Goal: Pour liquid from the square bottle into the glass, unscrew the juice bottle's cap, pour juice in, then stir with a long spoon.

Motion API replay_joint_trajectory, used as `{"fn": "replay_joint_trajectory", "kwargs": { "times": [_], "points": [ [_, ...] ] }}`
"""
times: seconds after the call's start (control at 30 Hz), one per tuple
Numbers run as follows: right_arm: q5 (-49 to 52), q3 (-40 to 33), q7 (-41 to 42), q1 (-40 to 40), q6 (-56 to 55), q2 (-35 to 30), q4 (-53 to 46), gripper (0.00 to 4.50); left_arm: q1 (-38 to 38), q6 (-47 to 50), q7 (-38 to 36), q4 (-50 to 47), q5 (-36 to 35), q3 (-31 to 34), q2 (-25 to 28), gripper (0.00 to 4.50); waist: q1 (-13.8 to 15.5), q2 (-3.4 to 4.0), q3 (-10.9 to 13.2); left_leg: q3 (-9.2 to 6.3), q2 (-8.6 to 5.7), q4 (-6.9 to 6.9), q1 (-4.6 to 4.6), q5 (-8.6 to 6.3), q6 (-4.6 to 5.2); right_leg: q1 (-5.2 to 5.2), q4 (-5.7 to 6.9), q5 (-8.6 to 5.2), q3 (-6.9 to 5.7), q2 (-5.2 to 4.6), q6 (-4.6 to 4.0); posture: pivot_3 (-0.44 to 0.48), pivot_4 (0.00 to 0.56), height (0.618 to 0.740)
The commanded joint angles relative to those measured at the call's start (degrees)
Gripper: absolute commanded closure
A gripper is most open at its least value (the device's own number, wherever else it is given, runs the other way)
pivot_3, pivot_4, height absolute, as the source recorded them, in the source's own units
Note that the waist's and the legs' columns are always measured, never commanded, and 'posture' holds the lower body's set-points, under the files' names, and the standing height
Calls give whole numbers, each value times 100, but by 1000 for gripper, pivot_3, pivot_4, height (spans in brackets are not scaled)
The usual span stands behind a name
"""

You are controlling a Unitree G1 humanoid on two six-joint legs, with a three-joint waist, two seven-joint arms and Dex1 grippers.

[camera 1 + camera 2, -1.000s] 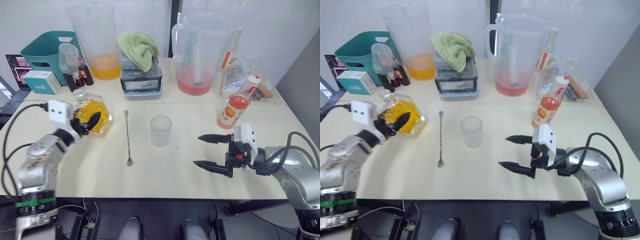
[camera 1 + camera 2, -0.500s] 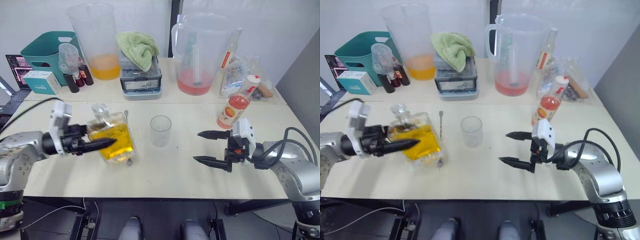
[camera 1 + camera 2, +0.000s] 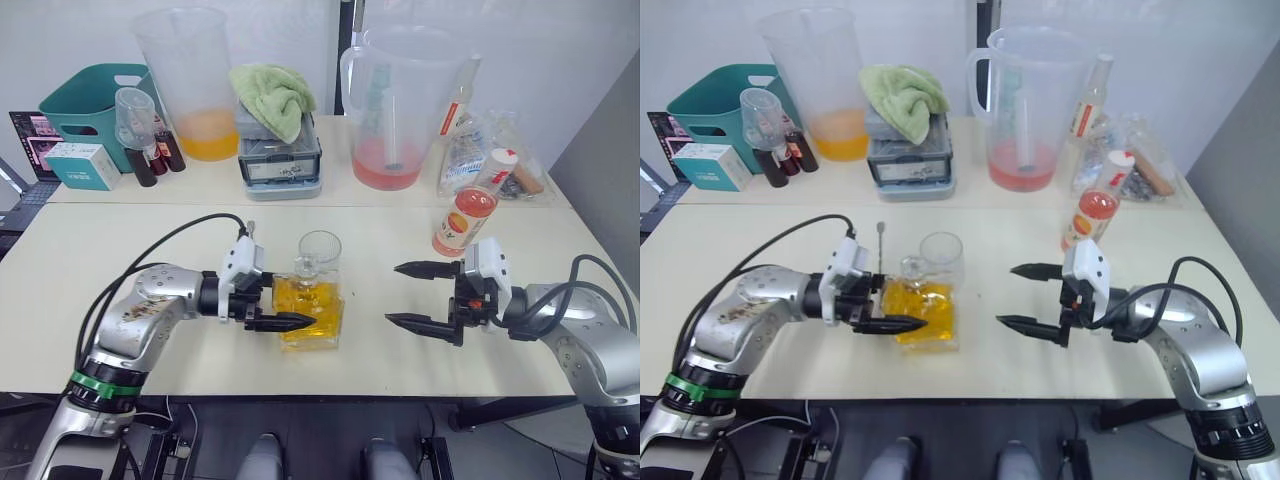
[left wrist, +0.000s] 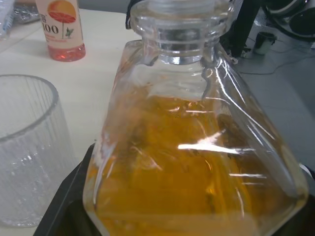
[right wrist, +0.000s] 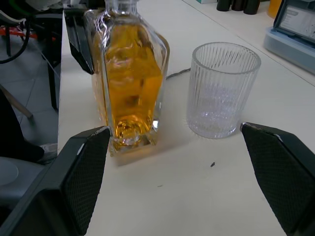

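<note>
1. The left hand (image 3: 285,318) is clamped on the clear square glass bottle of amber liquid (image 3: 310,305), its black fingers on either side of the bottle's body. The bottle stands upright, neck and stopper up, at the near side of the pale worktop (image 3: 120,240).
2. The small clear ribbed glass tumbler (image 5: 222,89) stands just behind the bottle, on the side away from the robot, close to it but apart in the right wrist view. That is the relation the pour turns on: the bottle's mouth has to tip away from the robot and over the tumbler's rim.
3. The bottle's long axis is vertical, so no liquid is near the neck; the tumbler looks empty.
4. The right hand (image 3: 420,296) hovers empty with fingers spread wide, to the right of bottle and tumbler, and is the nearer hand to the slim clear plastic juice bottle with pink-red juice (image 3: 466,217) standing beyond it, white cap (image 3: 505,158) on.
5. The long thin silver spoon (image 3: 880,238) lies behind the left arm, only its far end visible.
</note>
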Motion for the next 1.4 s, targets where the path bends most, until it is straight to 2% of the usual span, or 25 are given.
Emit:
{"fn": "replay_joint_trajectory", "kwargs": {
  "times": [0.03, 0.37, 0.43, 0.5, 0.77, 1.17, 1.37, 1.4],
  "points": [
    [98, -259, -69, 16, 38, -93, -224, 0, -62, -452, -222, -149, -29, 61, -100, 1679, 1, 1, 0, 0, 0, 2, 0, 0, 0, 0, 1, 0, 0, 0, 0, 0, 150, 740],
    [125, -281, -207, 64, 75, -122, -309, 0, 68, -1324, -471, 383, 535, -204, -157, 1679, 11, 1, 0, 0, -1, 12, 4, 0, 0, 3, 11, 0, 0, 0, 0, 0, 150, 740],
    [134, -288, -234, 86, 87, -130, -328, 0, 82, -1369, -469, 450, 488, -165, -215, 658, 12, 1, 0, 0, -1, 15, 4, 0, 0, 5, 13, 0, 0, 0, 0, 0, 150, 740],
    [152, -302, -251, 118, 102, -140, -360, 0, 86, -1350, -459, 453, 412, -111, -258, 9, 14, 1, 0, 0, -1, 19, 6, 0, 1, 7, 16, 0, 0, 0, 0, 0, 150, 740],
    [161, -297, -281, 138, 125, -155, -373, 0, 58, -373, -481, -183, -406, 155, -127, 9, 0, 2, -1, 0, 0, 18, 8, -1, 1, 7, 18, 0, 0, 0, 1, 0, 150, 740],
    [183, -326, -336, 124, 239, -146, -463, 0, 20, -309, -241, -148, -268, 45, -291, 9, 11, 2, -1, -1, -1, 18, 9, -1, 1, 9, 17, 0, 0, 0, 1, 0, 150, 740],
    [216, -337, -371, 105, 287, -151, -529, 0, 19, -540, -284, -27, -31, -42, -306, 1674, 10, 2, -1, 0, -1, 18, 10, -1, 1, 10, 17, 0, 0, 0, 1, 0, 150, 740],
    [234, -333, -382, 87, 304, -148, -551, 0, 16, -595, -298, -2, 15, -60, -309, 1673, 11, 2, -1, -1, -1, 18, 10, -1, 2, 11, 17, 0, 0, 0, 1, 0, 150, 740]
  ]
}}
